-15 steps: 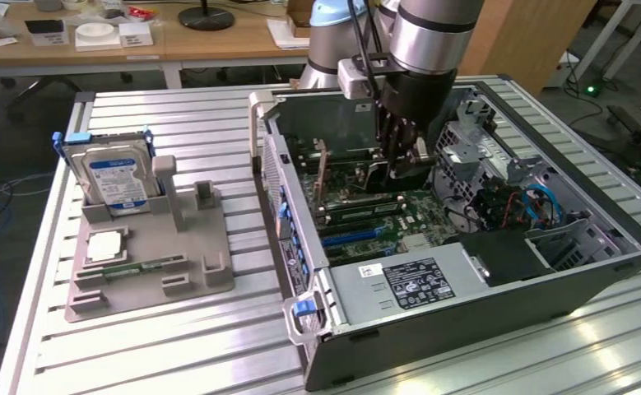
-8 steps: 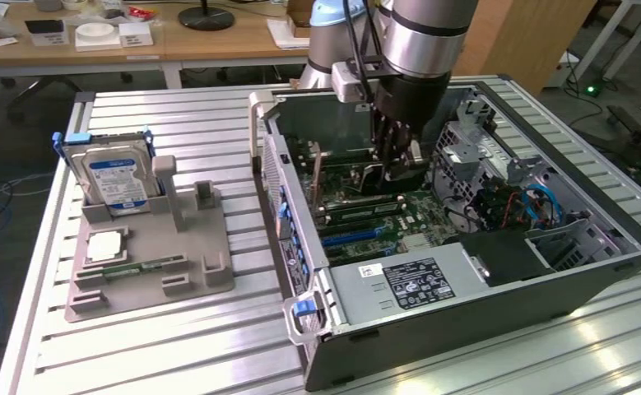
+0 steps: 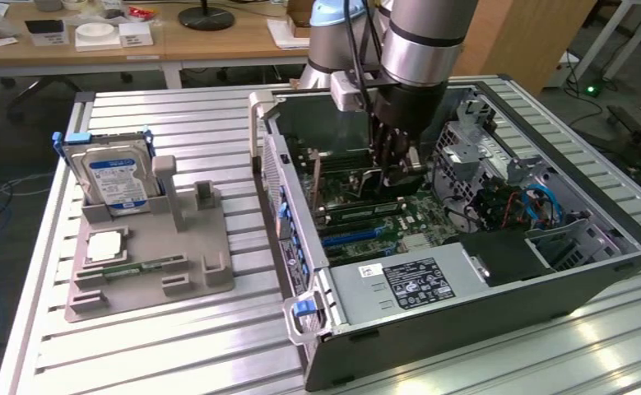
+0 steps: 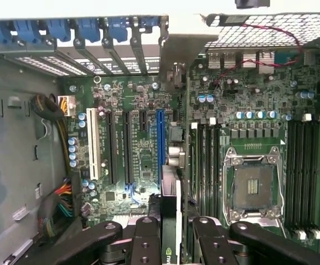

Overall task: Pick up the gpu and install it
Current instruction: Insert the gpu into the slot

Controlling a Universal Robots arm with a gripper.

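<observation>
End effector (image 4: 174, 232) clamps gpu (image 4: 171, 207) on edge, hanging over blue slot (image 4: 160, 146) inside case (image 3: 583, 271), lined up for seating.

Ribbed aluminium worktable (image 3: 188, 346), wooden desk (image 3: 133, 51) behind with a black lamp base (image 3: 206, 16), wooden cabinet (image 3: 529, 37), grey floor (image 3: 2, 123)

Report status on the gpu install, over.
Gripper shut on the gpu, edge-down inside the open computer case. Card over the motherboard beside the blue slot, seating unconfirmed. Nothing blocking seen.
</observation>
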